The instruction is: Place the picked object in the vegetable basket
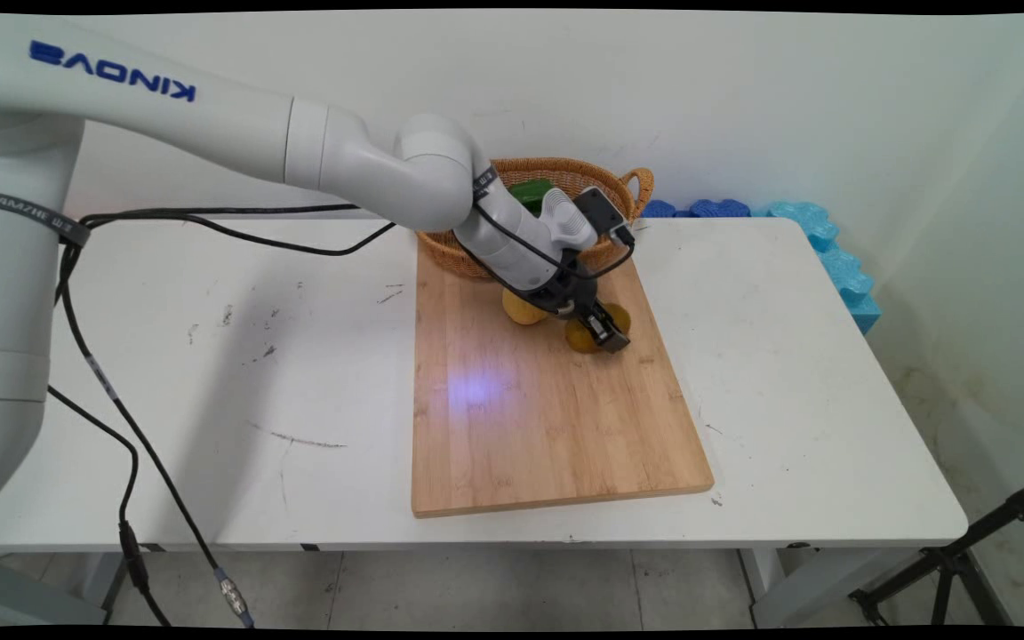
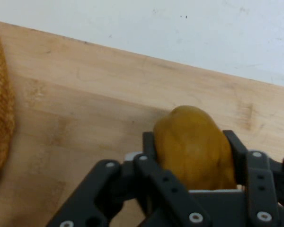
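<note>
Pincer point(image 2: 191, 158) clamps potato point(image 2: 194, 146) | main view: second potato point(image 1: 521, 308)

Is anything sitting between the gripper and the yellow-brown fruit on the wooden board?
No. The black two-finger gripper already has its fingers on either side of the yellow-brown fruit, over the wooden cutting board.

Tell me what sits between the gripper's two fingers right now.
A yellow-brown fruit sits between the fingers of the gripper, which press on both its sides above the wooden cutting board. The hand view shows this best.
</note>
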{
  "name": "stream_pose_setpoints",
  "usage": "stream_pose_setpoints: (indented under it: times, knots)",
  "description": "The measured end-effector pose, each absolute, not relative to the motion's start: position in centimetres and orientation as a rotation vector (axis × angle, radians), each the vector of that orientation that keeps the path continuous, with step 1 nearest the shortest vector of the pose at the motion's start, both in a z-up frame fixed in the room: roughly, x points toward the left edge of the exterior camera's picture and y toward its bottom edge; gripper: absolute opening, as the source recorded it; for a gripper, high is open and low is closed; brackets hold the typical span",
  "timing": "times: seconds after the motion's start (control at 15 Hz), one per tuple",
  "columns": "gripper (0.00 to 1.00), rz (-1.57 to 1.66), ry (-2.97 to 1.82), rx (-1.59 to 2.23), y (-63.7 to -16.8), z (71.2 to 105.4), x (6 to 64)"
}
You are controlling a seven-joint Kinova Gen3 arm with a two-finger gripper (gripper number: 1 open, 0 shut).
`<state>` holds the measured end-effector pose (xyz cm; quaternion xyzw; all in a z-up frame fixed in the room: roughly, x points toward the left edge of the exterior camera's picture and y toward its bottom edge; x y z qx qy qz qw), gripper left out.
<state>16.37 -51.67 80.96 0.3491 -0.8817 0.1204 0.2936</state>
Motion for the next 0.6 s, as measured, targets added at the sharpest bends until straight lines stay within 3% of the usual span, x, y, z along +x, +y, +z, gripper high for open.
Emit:
stream_pose_setpoints:
  times: [0.6]
  knots:
    - [0.0, 0.34, -2.347, 0.851, -51.4, 82.5, 16.6]
